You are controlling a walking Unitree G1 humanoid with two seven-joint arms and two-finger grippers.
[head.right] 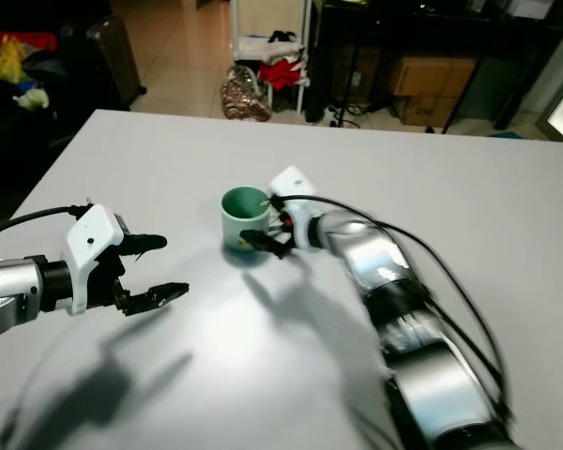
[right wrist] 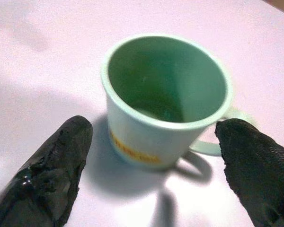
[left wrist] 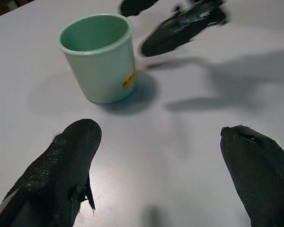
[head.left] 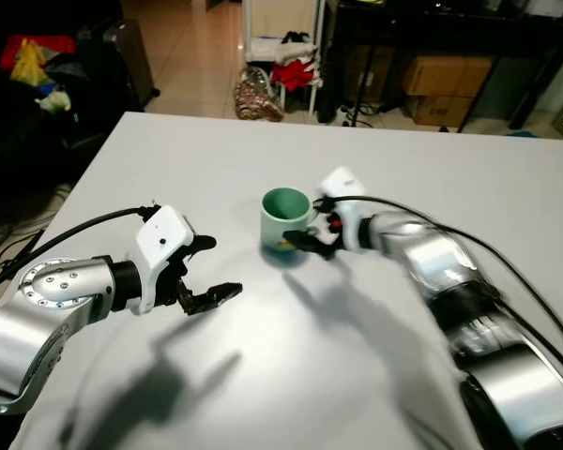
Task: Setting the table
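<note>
Glossy mint-green mug [head.left: 284, 219], upright, tapered, on smooth white table [head.left: 450, 187]. Right gripper [head.left: 316, 228] spread wide, rough black fingers flanking mug. Left gripper [head.left: 209, 270] wide, nearby.

white table [head.left: 263, 375] | tan tiled floor [head.left: 192, 56] | cardboard boxes [head.left: 441, 89] (under dark desk)
</note>
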